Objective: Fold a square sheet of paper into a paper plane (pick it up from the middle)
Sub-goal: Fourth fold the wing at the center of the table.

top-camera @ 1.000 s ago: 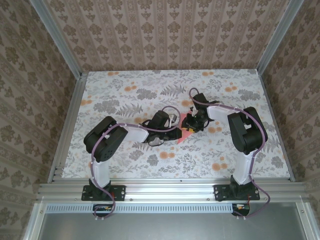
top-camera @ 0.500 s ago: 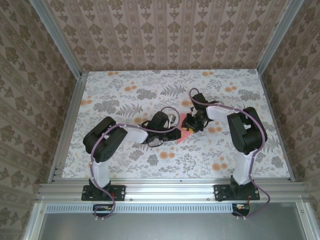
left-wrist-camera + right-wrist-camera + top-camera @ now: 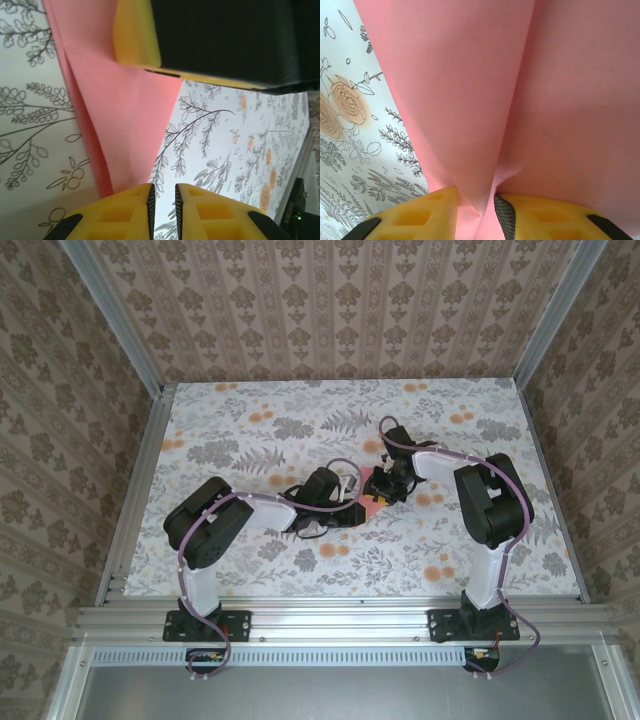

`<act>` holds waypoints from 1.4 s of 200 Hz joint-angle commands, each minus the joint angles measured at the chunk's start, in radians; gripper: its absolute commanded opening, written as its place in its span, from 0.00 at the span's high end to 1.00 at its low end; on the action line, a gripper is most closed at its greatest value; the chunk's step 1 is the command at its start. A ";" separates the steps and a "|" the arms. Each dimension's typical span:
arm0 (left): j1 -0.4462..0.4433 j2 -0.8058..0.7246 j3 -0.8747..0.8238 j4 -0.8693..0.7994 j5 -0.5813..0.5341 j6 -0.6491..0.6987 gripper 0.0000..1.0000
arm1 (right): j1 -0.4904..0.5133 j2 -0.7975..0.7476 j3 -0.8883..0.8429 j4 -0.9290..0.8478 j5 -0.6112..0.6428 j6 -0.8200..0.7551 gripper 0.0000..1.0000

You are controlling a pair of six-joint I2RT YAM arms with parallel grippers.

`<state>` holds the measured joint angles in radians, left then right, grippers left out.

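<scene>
Mid-fold: my right gripper (image 3: 476,202) stands part open at the ridge of the pink sheet (image 3: 445,75); my left gripper (image 3: 163,195), at its 8 o'clock, sits barely parted, empty. Next, probably, flatten that crease.

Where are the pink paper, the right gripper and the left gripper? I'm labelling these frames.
pink paper (image 3: 455,75), right wrist view: flat face left of the crease.
right gripper (image 3: 476,200), right wrist view: midway between its yellow fingertips, at the fold.
left gripper (image 3: 164,195), left wrist view: gap between its yellow fingertips.

Left arm (image 3: 265,505) with jaws barely parted, right arm (image 3: 445,462) with jaws part open
</scene>
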<state>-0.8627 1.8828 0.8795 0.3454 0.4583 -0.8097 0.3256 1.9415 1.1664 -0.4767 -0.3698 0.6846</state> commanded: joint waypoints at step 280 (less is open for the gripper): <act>-0.036 -0.007 0.003 -0.178 -0.020 0.062 0.78 | 0.000 0.179 -0.085 -0.055 0.275 0.017 0.66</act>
<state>-0.8776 1.8828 0.9024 0.2634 0.4259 -0.7738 0.3256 1.9450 1.1709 -0.4824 -0.3695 0.6853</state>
